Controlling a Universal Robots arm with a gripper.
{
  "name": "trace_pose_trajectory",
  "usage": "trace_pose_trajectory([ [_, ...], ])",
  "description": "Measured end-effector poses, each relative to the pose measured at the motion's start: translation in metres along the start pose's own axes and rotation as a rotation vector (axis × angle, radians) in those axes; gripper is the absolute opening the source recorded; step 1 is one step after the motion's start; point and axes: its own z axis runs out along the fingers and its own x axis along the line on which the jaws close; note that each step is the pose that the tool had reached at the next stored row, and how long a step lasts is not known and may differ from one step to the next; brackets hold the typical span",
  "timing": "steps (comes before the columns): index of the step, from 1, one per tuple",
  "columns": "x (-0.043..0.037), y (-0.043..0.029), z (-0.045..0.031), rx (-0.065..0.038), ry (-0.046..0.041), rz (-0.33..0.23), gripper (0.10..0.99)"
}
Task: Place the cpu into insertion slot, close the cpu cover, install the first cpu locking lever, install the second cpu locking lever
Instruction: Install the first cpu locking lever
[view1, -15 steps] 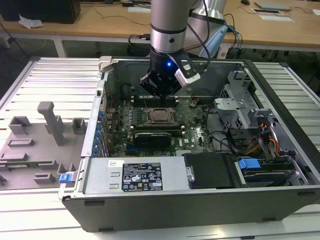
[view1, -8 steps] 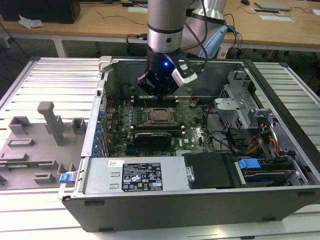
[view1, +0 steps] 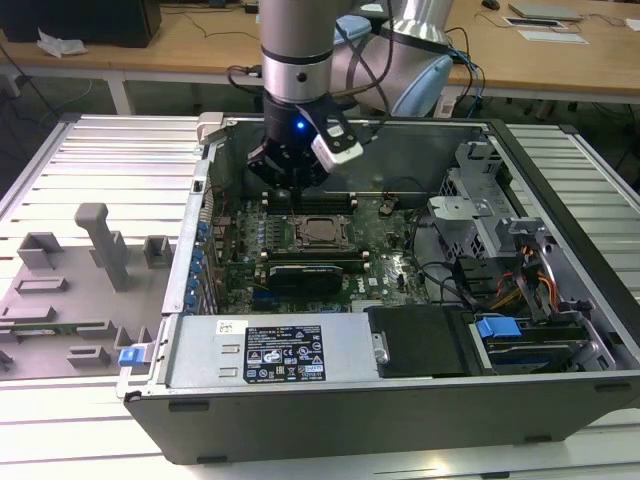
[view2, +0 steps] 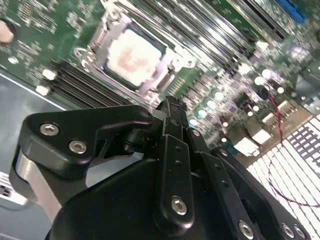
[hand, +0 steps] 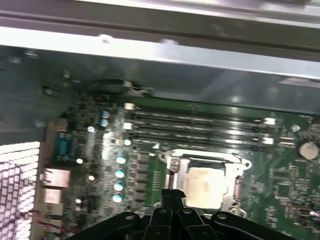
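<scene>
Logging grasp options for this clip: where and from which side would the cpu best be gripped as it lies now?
Two opposite side edges, from straight above. The cpu lies flat in the insertion slot, and the cpu cover seems to frame its pale top, so those edges look shielded; the cover would probably need lifting before jaws could pinch them.

The cpu (view2: 131, 57) is matt pale metal, the cpu cover (view2: 97, 39) glossy.

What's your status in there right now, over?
Tool shut, hanging above motherboard. Cpu seated, cpu cover down around it. Nothing between them.
</scene>
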Motion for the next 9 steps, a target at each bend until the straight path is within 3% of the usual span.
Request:
trace_pose_trajectory([
  [4,0.0158,0.0025,-0.0002,0.000,-0.0037,0.000,0.106],
  [5,0.0177,0.0028,-0.0002,-0.004,-0.0073,0.000,0.106],
  [8,0.0197,0.0030,-0.0002,-0.028,-0.0195,0.000,0.106],
  [9,0.0205,0.0031,-0.0003,-0.042,-0.0255,0.000,0.106],
])
